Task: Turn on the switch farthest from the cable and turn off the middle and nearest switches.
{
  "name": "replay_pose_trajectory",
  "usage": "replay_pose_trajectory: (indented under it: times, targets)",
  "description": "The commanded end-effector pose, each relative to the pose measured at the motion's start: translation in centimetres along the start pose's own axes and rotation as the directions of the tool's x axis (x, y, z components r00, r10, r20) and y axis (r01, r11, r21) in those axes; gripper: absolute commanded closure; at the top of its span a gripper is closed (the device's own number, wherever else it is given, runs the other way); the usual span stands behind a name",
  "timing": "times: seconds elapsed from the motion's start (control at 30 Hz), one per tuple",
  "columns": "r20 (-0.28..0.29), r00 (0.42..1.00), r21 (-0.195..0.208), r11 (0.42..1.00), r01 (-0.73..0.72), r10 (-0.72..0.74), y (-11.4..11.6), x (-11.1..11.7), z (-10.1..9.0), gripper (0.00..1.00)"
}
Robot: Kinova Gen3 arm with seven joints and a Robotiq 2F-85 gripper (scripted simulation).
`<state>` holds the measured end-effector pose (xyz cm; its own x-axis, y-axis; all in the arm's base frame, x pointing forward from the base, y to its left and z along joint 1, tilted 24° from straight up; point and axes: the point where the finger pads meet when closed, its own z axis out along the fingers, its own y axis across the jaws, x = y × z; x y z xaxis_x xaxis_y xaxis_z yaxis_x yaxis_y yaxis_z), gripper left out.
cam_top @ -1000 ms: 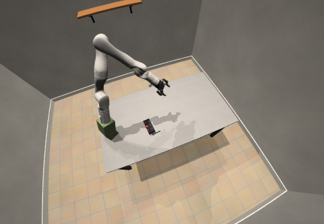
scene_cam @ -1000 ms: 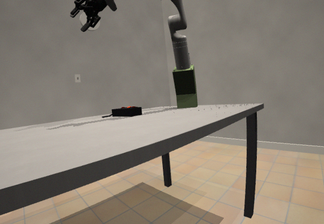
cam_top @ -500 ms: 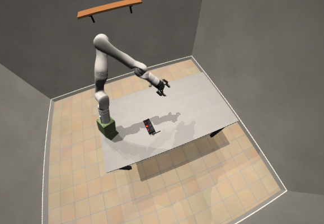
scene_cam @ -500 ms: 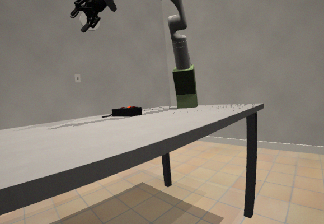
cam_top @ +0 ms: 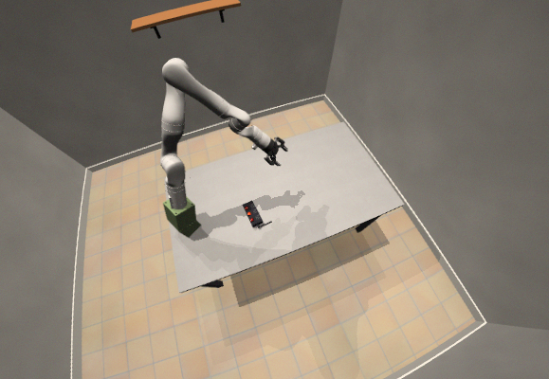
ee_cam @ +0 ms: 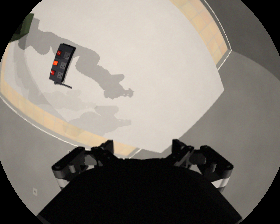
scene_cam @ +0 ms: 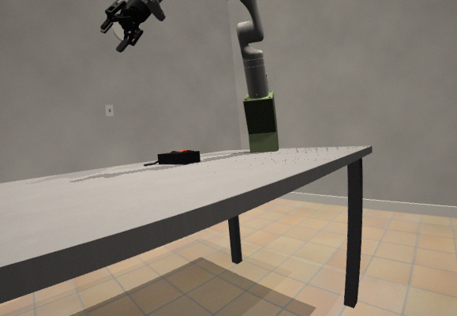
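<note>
The black power strip (cam_top: 253, 214) is laid flat on the gray table (cam_top: 350, 166), not far from the green base (cam_top: 186, 223) of the arm. The gripper (cam_top: 277, 153) is held high above the table, well apart from the strip. Its fingers are spread wide, and nothing is held between them.

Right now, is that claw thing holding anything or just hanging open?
Claw: open, holding nothing, hanging high above the table.
</note>
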<state>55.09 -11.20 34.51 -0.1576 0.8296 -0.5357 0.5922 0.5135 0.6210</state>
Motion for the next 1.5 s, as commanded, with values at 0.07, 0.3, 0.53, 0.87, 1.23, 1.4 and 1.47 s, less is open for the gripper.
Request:
replay_pose_trajectory:
  times: [0.07, 0.3, 0.53, 0.87, 1.23, 1.4, 1.47]
  targets:
    - [0.004, 1.0, 0.008, 1.0, -0.006, 0.006, -0.3, -0.5, 0.1, 0.0]
    - [0.004, 1.0, 0.008, 1.0, -0.006, 0.006, -0.3, -0.5, 0.1, 0.0]
    - [0.004, 1.0, 0.008, 1.0, -0.006, 0.006, -0.3, -0.5, 0.1, 0.0]
    - [0.004, 1.0, 0.008, 1.0, -0.006, 0.006, -0.3, -0.5, 0.1, 0.0]
    - [-0.021, 0.999, 0.032, 0.998, -0.049, 0.049, -2.0, 0.1, 1.2, 0.0]
    - [-0.021, 0.999, 0.032, 0.998, -0.049, 0.049, -2.0, 0.1, 1.2, 0.0]
    - [-0.021, 0.999, 0.032, 0.998, -0.049, 0.049, -2.0, 0.1, 1.2, 0.0]
